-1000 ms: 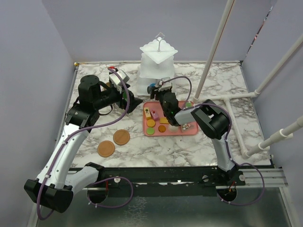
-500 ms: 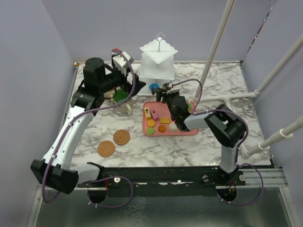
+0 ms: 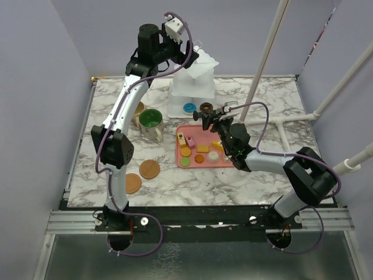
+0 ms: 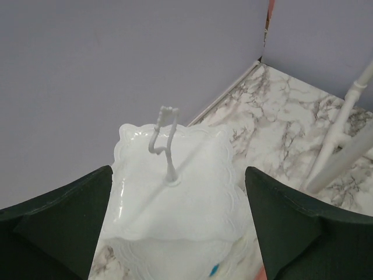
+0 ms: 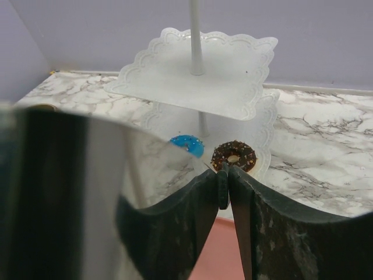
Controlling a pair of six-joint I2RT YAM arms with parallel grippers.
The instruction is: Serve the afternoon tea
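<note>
Swung up high, left end effector (image 4: 178, 192) gapes over three-tier stand (image 3: 189, 87), upper centre; right end effector (image 5: 222, 175), part open, reached bottom tier, centre frame. I count chocolate donut (image 5: 233, 156) lying there as served.

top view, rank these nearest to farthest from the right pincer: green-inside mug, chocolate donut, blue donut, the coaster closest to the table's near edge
1. chocolate donut, on the stand bottom tier, just past the right pincer
2. blue donut, same tier, further left
3. green-inside mug, on the table, well to the left
4. wooden coaster, near-left, by the table's front edge
</note>
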